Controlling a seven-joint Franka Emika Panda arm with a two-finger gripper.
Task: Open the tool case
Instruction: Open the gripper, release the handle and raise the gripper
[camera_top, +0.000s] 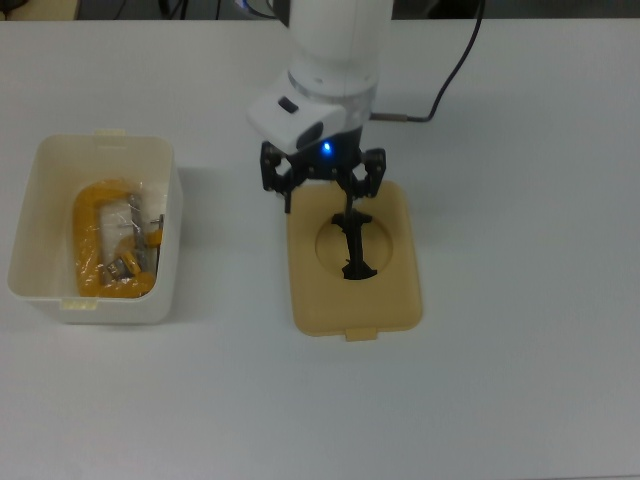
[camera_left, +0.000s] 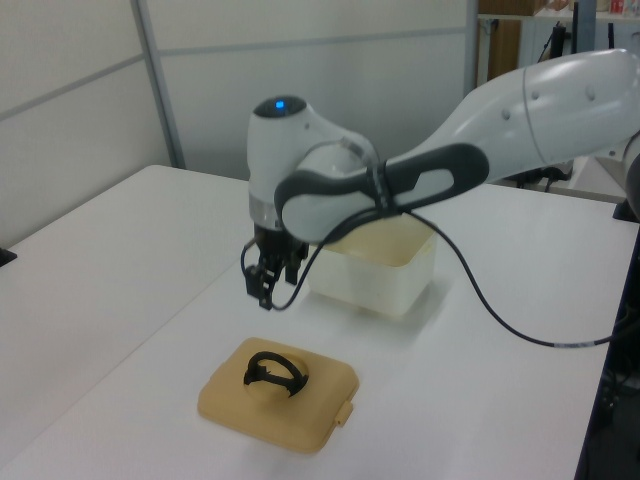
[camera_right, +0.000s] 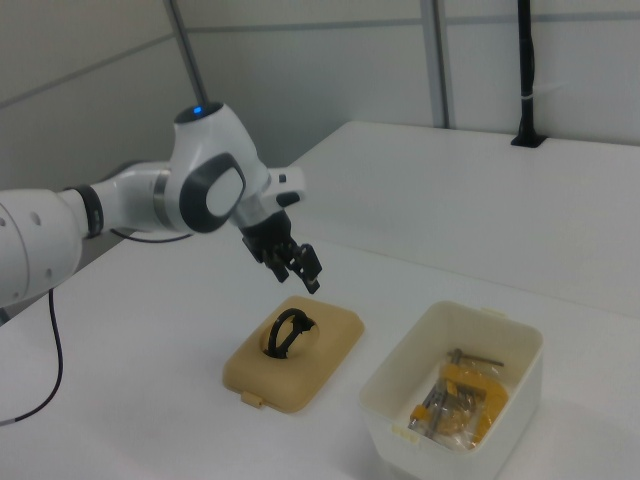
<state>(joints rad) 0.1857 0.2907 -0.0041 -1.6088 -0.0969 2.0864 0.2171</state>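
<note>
The lid (camera_top: 354, 258) lies flat on the counter (camera_top: 520, 300), well apart from the open white box (camera_top: 95, 228); the gripper (camera_top: 322, 185), spread wide and empty, hangs above it. Light, stiff plastic, likely best lifted by its black handle (camera_top: 354, 245).

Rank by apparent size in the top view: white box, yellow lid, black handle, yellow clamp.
1. white box
2. yellow lid, a bit smaller in footprint
3. yellow clamp inside the box
4. black handle standing in the lid's recess
</note>
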